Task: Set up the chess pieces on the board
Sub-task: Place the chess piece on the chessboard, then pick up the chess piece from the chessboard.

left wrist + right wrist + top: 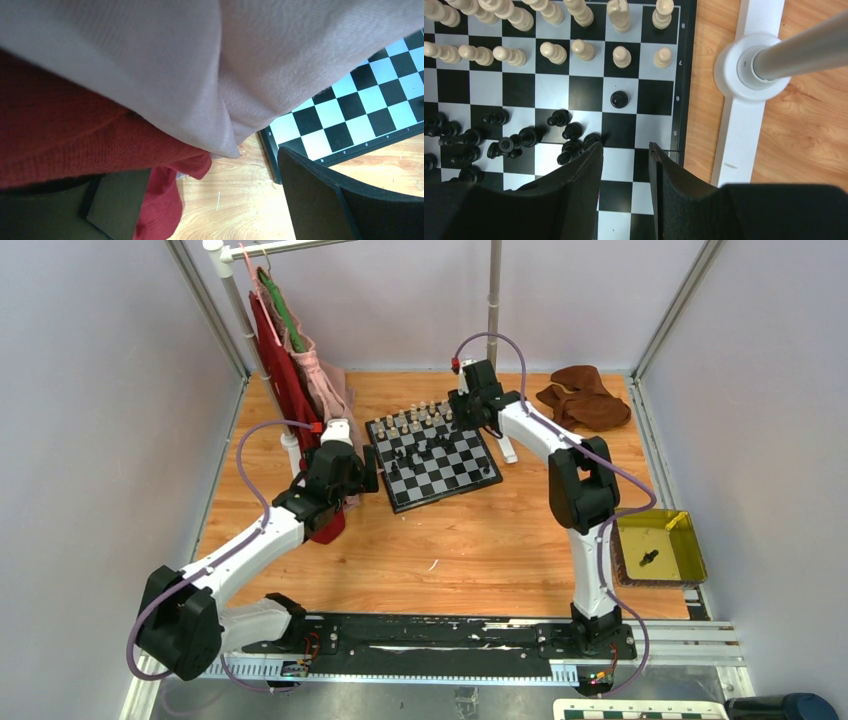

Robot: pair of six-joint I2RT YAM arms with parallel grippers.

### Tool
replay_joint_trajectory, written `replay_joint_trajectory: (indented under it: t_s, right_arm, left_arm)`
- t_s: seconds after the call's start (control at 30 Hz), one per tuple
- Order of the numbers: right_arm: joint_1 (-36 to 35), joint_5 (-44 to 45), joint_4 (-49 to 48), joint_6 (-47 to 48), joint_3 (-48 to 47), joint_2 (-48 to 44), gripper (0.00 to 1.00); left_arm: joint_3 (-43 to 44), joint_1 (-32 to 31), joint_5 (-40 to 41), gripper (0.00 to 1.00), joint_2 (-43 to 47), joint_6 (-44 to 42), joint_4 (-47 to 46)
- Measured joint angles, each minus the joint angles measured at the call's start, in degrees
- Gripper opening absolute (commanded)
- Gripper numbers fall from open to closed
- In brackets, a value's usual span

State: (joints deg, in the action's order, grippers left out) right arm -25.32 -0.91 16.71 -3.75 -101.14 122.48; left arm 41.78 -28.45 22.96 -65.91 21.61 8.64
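The board (pixel 440 475) lies at the back middle of the wooden table. Cream chess pieces (pixel 412 420) stand in two rows along its far edge, seen close in the right wrist view (pixel 574 49). Black chess pieces (pixel 519 140) are bunched mid-board, some lying down; one black pawn (pixel 619 99) stands alone. My right gripper (pixel 624 147) is open and empty above the board's right edge, beside the black cluster; it also shows in the top view (pixel 462 420). My left gripper (pixel 215 200) is open and empty at the board's near left corner (pixel 345 125), partly under hanging clothes.
Red (pixel 285 380) and pink (pixel 200 65) garments hang from a rack at the back left, draping over the left wrist. The rack's white foot and pole (pixel 749 70) stand just right of the board. A brown cloth (pixel 585 395) lies back right. A yellow tray (pixel 690 565) holds a black piece (pixel 648 559).
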Motion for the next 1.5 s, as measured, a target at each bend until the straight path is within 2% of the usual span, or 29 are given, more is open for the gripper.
replay_joint_trajectory:
  t_s: [0.77,1.5]
  right_arm:
    - [0.0,-3.0,-0.9,0.2,-7.5,7.6,0.44]
    - [0.2,-3.2,-1.3,0.8,-11.9,12.0,0.35]
  left_arm:
    - [0.9,0.6,0.0,1.00,-3.5,-1.4,-3.0]
    - [1.1,1.4,0.2,1.00,-5.6,-1.9,-4.2]
